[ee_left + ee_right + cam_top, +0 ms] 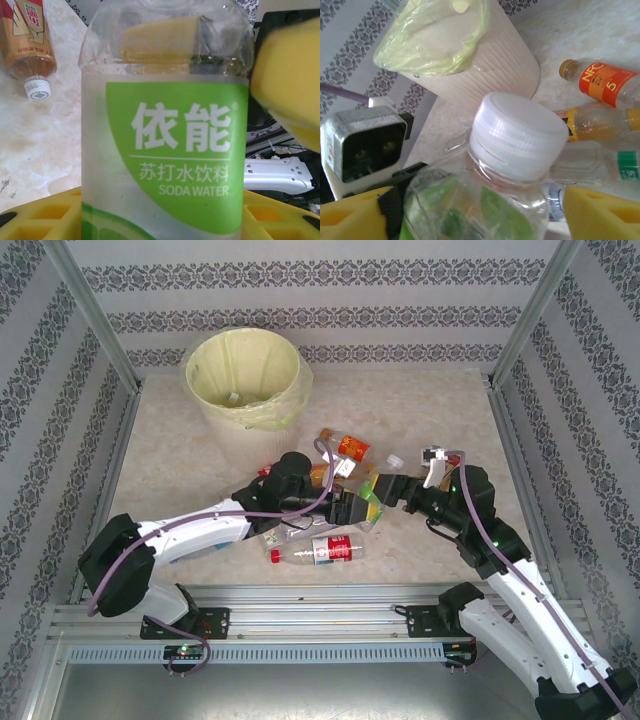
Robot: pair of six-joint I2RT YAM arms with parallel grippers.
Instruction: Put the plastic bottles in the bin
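Note:
A clear soda-water bottle with a green label point(368, 504) hangs between my two grippers above the table's middle. My left gripper point(352, 510) is shut on its lower body, yellow fingers point(40, 215) pressed to both sides of the label point(165, 150). My right gripper point(386, 490) is open around the upper body below the white cap point(517, 135); one of its fingers point(290, 80) touches the shoulder. The cream bin point(235, 418) with its yellow bag stands at the back left, also seen beyond the cap as a ribbed wall point(490, 70). Several other bottles lie around the grippers.
A red-labelled bottle point(320, 550) lies near the front edge. An orange NFC bottle point(345, 447) point(605, 82) and others lie behind the grippers. A brown tea bottle point(27, 40) rests on the marble top. Patterned walls and metal posts enclose the table.

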